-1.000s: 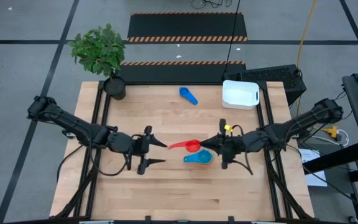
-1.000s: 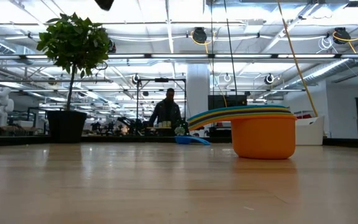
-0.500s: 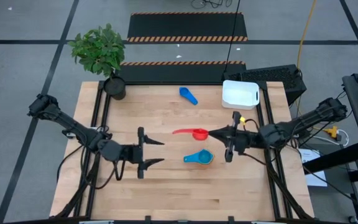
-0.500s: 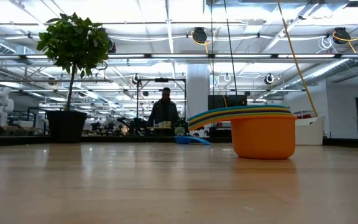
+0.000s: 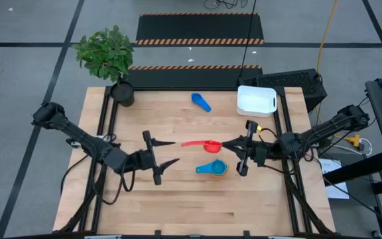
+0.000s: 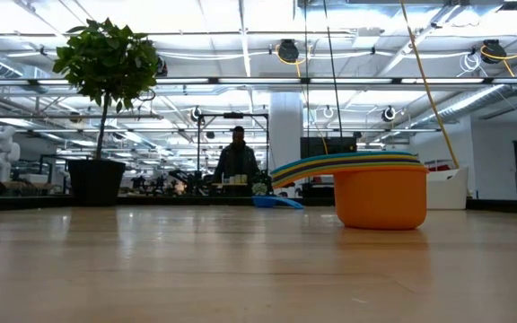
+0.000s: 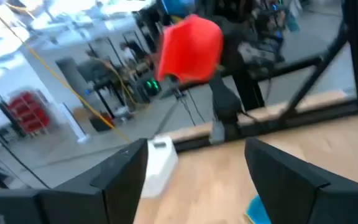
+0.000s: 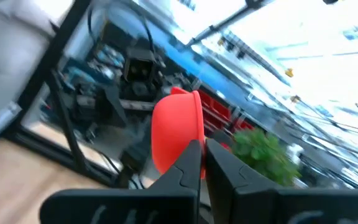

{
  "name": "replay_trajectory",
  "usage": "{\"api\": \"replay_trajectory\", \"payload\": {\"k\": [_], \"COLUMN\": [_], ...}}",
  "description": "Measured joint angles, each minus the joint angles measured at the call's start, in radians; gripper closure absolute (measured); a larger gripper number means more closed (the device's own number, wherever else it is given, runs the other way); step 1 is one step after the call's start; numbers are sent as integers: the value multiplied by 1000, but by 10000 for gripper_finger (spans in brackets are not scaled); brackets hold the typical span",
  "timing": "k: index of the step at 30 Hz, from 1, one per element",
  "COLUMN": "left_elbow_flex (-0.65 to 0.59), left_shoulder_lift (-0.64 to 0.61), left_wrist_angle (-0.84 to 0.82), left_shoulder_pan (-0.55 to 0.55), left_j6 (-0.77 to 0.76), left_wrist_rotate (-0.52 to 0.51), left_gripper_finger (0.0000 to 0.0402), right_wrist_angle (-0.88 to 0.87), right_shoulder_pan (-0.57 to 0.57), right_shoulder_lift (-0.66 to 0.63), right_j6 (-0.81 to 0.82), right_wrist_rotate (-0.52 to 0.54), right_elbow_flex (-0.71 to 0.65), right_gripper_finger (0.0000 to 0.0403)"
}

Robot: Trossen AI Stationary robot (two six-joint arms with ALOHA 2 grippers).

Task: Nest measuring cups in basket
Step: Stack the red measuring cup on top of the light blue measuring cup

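Clamping the red cup (image 5: 211, 144) above the wooden table (image 5: 178, 206), right tool (image 5: 225, 142); left tool (image 5: 166, 152) released.

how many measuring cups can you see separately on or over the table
3 separate: a red cup in the right hand, a mid blue cup near the basket, and a nested stack hiding several.
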Motion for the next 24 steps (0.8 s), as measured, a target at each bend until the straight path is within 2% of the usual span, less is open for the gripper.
{"api": "replay_trajectory", "payload": {"k": [2,8,15,20,24], "left_elbow_flex": [0,-1,-1,-1,-1], "left_shoulder_lift": [33,101,102,101,100], "left_wrist_angle": [90,275,294,295,296], "left_shoulder_pan": [0,-17,-38,-43,-42], "left_j6": [44,183,236,269,272], "left_wrist_rotate": [-1,-58,-138,-211,-247], "left_gripper_finger": [141,176,205,215,215], "right_wrist_angle": [42,95,89,81,75], "right_shoulder_pan": [-9,-33,-65,-73,-73], "right_shoulder_lift": [27,82,93,93,93], "right_j6": [15,21,83,122,122], "right_wrist_rotate": [-34,-35,-42,-133,-143], "right_elbow_flex": [0,0,0,0,0], "right_gripper_finger": [403,403,403,403,403]}}
